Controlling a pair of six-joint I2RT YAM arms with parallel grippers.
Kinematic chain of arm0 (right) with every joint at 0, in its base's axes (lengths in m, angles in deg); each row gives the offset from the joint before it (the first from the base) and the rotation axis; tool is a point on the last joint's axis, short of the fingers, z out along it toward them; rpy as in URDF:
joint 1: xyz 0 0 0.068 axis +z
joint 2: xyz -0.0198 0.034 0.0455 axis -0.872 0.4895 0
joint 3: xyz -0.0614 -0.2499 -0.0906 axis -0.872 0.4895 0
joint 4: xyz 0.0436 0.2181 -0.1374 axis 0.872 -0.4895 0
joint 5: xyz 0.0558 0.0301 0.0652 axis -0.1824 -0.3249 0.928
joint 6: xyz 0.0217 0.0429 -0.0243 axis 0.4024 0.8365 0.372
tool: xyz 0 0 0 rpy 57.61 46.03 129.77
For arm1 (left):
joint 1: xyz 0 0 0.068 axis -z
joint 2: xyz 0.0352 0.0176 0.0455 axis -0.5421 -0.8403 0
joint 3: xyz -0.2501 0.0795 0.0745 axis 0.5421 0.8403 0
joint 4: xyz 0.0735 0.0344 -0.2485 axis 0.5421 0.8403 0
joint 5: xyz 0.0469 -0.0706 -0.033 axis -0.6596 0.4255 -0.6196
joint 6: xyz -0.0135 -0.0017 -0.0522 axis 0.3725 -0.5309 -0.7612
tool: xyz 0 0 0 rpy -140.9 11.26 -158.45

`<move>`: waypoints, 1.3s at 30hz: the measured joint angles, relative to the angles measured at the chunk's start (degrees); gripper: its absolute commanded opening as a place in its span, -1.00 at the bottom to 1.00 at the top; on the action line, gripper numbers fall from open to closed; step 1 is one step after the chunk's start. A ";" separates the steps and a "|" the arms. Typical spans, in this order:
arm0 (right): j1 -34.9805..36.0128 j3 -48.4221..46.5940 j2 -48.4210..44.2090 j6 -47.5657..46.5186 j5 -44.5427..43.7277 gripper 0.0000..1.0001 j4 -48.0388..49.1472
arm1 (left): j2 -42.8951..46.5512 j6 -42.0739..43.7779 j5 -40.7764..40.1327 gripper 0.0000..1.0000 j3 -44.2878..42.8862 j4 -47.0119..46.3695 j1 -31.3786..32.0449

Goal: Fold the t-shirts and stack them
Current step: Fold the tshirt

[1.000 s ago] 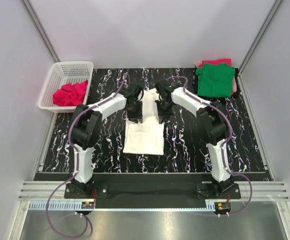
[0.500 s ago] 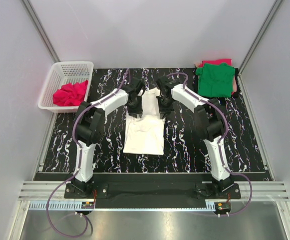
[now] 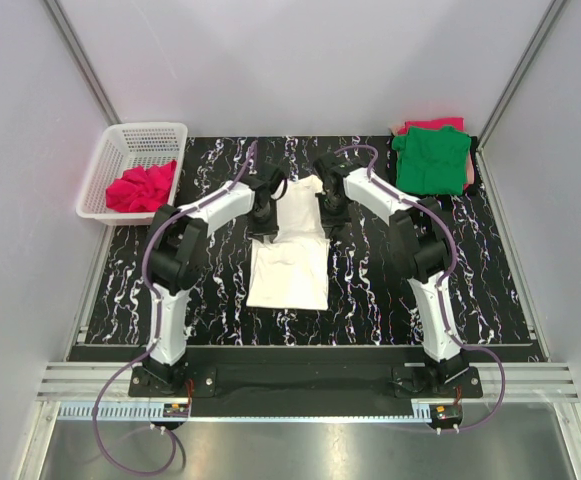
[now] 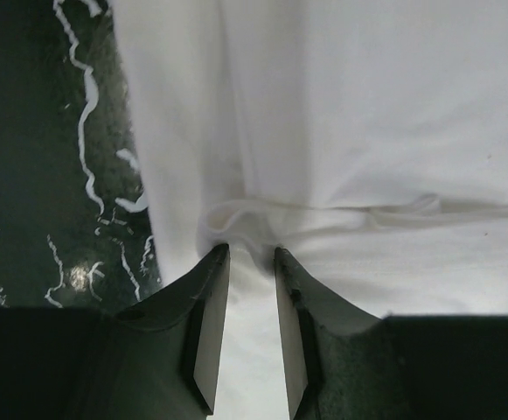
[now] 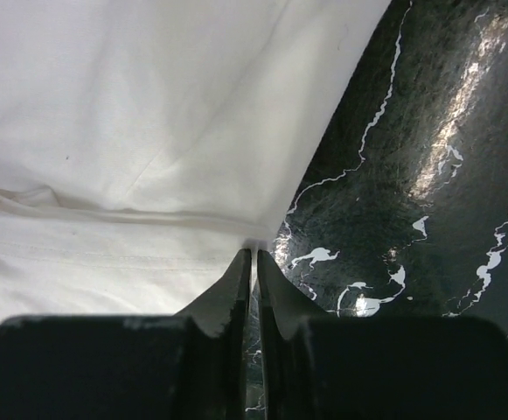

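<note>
A white t-shirt lies partly folded in the middle of the black marbled table. My left gripper is at its left edge and my right gripper at its right edge. In the left wrist view the left gripper is part open around a bunched fold of the white t-shirt, with cloth filling the gap. In the right wrist view the right gripper pinches the very edge of the white t-shirt. A folded green t-shirt rests on a pinkish-red one at the back right.
A white basket at the back left holds a crumpled pinkish-red t-shirt. Grey walls close in the left, right and far sides. Bare marbled table shows in both wrist views.
Both arms have moved a little apart, still holding the cloth. More of the white t-shirt now shows between the two grippers.
</note>
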 measured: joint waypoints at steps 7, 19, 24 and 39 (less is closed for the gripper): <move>-0.02 -0.83 -1.27 0.00 -0.09 -0.73 -2.27 | 5.81 0.13 -1.60 -0.32 2.91 1.95 -0.02; -0.07 -4.59 -5.84 0.46 1.22 -0.72 -4.22 | 7.87 0.70 -0.20 -0.31 1.68 2.21 -0.02; -0.07 -0.72 -8.41 1.22 2.19 -0.72 -3.48 | 8.22 0.94 0.85 -0.31 3.50 1.92 0.00; 0.02 5.38 -7.32 2.23 6.21 -0.73 1.86 | 7.30 1.03 1.77 -0.31 7.39 -1.44 0.68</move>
